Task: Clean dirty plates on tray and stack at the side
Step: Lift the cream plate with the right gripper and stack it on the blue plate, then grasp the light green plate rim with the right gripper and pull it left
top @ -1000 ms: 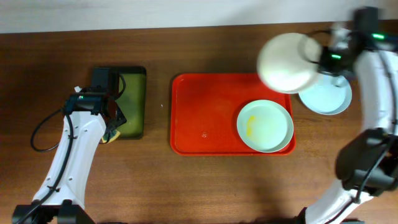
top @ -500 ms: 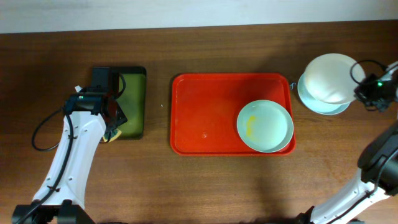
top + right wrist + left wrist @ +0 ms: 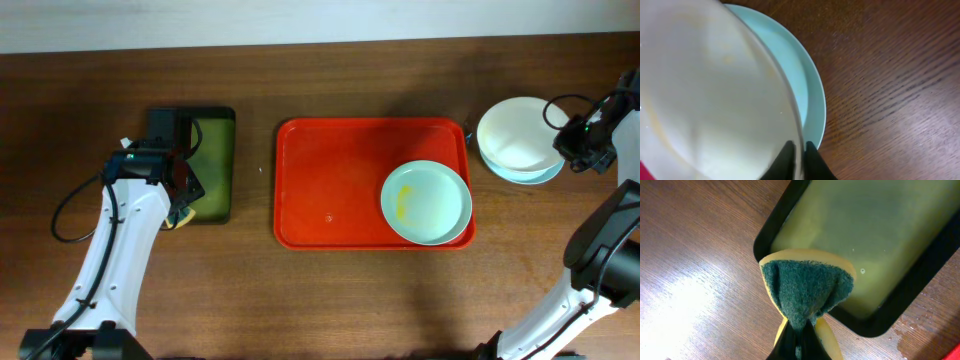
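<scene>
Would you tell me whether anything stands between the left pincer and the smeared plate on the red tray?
Nothing visible does. Between the left pincer and the smeared plate lie only table and the low rim and bare floor of the red tray.

You count two mint-blue plates, one cream plate: three plates total. One red tray, one green tray, one sponge.

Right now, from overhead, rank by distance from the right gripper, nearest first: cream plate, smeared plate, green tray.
1. Cream plate, held by the right gripper.
2. Smeared plate, on the red tray.
3. Green tray, far left.
</scene>
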Controlling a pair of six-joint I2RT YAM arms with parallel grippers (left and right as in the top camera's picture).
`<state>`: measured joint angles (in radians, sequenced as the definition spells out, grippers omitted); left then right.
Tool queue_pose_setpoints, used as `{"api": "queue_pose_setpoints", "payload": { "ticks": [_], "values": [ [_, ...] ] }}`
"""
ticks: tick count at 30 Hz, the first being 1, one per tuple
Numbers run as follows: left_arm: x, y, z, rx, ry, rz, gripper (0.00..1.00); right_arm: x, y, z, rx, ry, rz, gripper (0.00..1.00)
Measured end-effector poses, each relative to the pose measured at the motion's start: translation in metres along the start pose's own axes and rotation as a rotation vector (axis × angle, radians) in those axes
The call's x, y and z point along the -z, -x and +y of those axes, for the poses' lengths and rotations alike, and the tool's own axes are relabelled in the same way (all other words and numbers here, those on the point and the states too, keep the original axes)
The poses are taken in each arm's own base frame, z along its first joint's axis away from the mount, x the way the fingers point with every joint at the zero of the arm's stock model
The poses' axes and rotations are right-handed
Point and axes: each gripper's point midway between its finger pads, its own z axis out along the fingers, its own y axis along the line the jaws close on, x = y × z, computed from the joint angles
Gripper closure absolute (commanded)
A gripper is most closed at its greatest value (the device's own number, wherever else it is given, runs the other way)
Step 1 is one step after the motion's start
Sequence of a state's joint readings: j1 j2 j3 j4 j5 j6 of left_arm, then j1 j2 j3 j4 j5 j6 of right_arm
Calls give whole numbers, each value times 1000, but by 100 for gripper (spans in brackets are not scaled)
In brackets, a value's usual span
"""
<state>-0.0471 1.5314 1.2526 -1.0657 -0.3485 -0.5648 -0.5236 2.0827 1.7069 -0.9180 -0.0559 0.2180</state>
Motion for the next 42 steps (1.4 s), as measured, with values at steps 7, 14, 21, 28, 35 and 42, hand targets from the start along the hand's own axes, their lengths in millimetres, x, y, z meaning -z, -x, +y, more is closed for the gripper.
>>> {"api": "queue_pose_setpoints", "payload": {
  "ticks": [7,14,21,28,35,42],
  "values": [
    [0,0,-1,0,-4,2,100,0,-11,-1,-8,1,47,23],
    [0,2,-5,7,-27,-7,100,20,-59,65,49,391,260,17],
    [0,3,-9,9,-43,-6,100,39,-148,134,375,437,491,2],
    [0,2,-10,9,-51,-1,100,25,-176,126,610,27,475,36],
    [0,1,-10,9,-53,1,100,2,-187,114,647,-65,463,43],
    [0,2,-10,9,-54,1,100,-7,-192,109,646,-75,467,48]
  ]
}}
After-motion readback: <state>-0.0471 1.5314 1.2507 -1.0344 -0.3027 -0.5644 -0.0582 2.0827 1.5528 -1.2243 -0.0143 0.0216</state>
